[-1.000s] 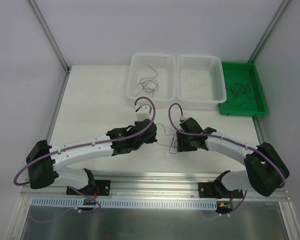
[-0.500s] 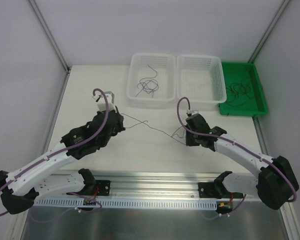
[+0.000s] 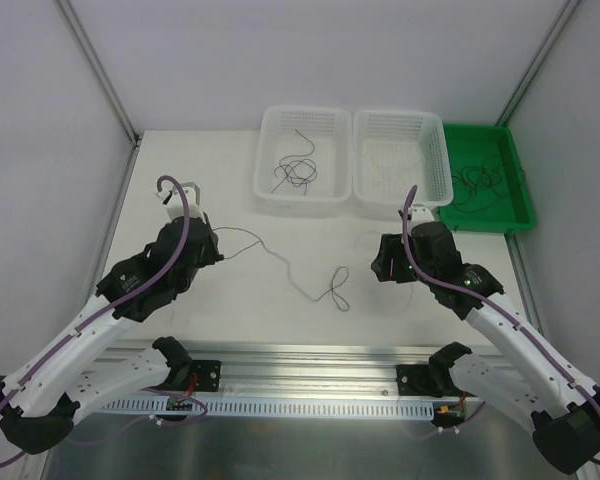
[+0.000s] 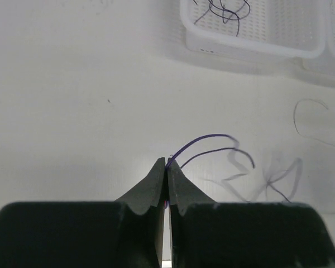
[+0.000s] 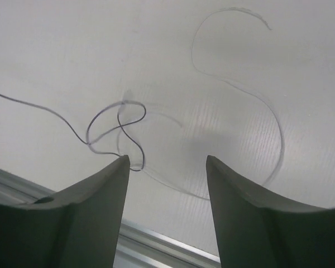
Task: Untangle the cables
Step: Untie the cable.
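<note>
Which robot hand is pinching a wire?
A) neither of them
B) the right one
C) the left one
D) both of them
C: the left gripper is closed tight on the thin wire, which curls away from its tips. The right gripper is wide open with nothing held between its fingers.

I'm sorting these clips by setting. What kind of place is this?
Likely a robotics lab test cell: white panels enclose the table, two robot arms are bolted at its near edge, and a white basket holds thin cables.
</note>
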`<state>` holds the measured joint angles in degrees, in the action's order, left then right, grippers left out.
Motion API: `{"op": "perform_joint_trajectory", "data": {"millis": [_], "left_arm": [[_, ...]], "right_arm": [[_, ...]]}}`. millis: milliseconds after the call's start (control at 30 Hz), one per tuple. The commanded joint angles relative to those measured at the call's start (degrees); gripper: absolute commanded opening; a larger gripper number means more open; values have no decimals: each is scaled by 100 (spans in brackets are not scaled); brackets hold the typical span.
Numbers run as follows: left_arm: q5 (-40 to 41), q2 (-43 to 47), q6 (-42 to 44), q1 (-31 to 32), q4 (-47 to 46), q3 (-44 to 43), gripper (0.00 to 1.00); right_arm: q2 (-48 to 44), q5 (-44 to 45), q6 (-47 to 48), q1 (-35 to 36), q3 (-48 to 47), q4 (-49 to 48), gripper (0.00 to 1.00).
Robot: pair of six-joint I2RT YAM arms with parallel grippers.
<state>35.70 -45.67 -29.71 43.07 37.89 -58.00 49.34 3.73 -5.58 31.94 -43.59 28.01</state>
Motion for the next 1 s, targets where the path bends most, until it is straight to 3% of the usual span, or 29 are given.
{"op": "perform_joint_trajectory", "data": {"millis": [0,100,267,400,667,833,967], "left_arm": [[-879,-143,-315,-27,0,95,0],[-1451,-232,-517,8,-263,464,0],[-1531,66,-737,17,-317,904,0],[-1531,295,-746,17,-326,904,0],[-1584,410,-764,17,-326,887,0],[-1601,462,-799,17,-326,957,0],[-1549,559,-808,17,-317,1010,0]], "right_arm": [[-109,-538,259,-39,-62,118,61],[5,-855,286,-22,44,-75,62],[233,-1145,155,13,202,-366,62],[706,-1331,-74,496,290,-953,63],[1972,-532,-716,1857,88,-1745,62],[2948,250,-847,2430,-465,-1808,51],[3694,392,-970,2562,-676,-2018,45]]}}
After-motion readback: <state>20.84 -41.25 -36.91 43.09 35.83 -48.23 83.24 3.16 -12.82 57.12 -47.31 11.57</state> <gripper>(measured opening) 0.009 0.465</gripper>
